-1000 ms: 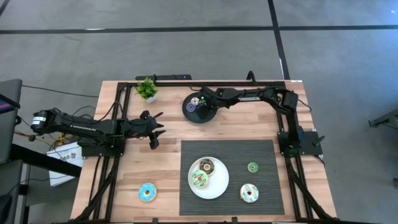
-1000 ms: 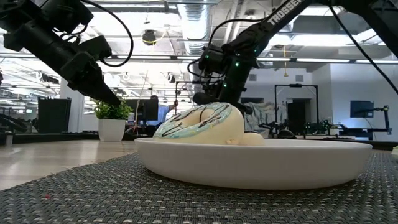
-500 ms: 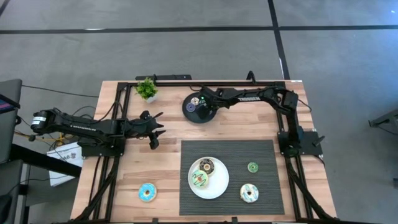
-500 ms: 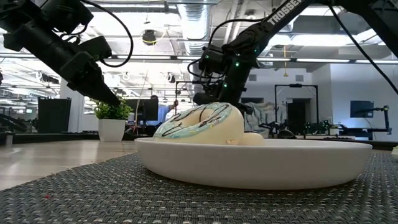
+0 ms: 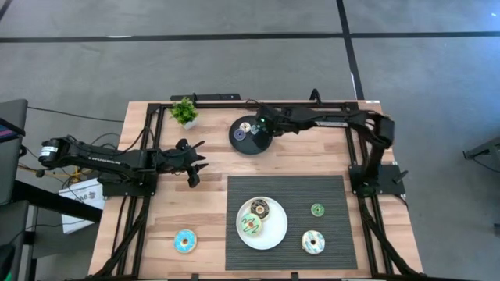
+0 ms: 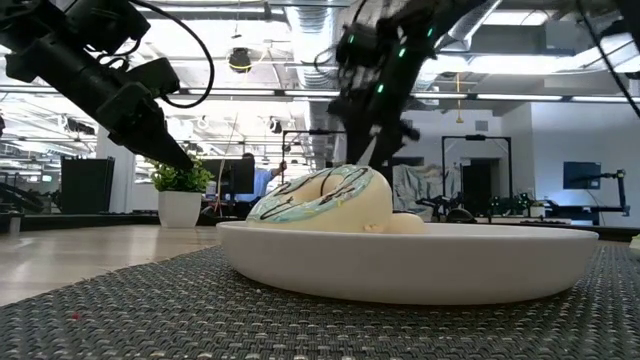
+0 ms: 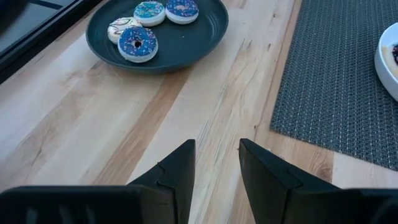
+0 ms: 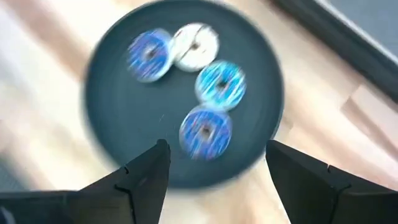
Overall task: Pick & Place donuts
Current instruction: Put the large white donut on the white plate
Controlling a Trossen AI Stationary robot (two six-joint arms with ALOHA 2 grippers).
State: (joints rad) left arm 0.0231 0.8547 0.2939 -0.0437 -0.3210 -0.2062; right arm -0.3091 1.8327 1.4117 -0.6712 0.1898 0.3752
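My right gripper [image 5: 261, 125] hovers open above the black plate [image 5: 251, 143], empty; in its wrist view the gripper [image 8: 214, 165] is over four mini donuts lying flat: purple [image 8: 149, 53], cream [image 8: 194, 45], blue [image 8: 221, 83], purple-blue [image 8: 205, 131]. My left gripper [image 5: 195, 168] waits open over bare wood, seen as [image 7: 216, 155] in its wrist view. The white plate [image 5: 273, 234] carries the brown donut [image 5: 258, 208] and the white-green donut [image 5: 250, 225]. The cream-pink donut [image 5: 313, 242] and a green mini [image 5: 317, 209] lie on the mat; the blue donut [image 5: 185, 241] lies on the wood.
A dark ribbed mat [image 5: 328, 191] covers the table's near right part. A small potted plant [image 5: 184, 112] stands at the far left corner. Black frame rails run along both sides. Bare wood lies between the black plate and the mat.
My right gripper has risen from just over the black plate and drawn a little toward the table's right, its elbow swinging out to the right. The left arm and the donuts have stayed put.
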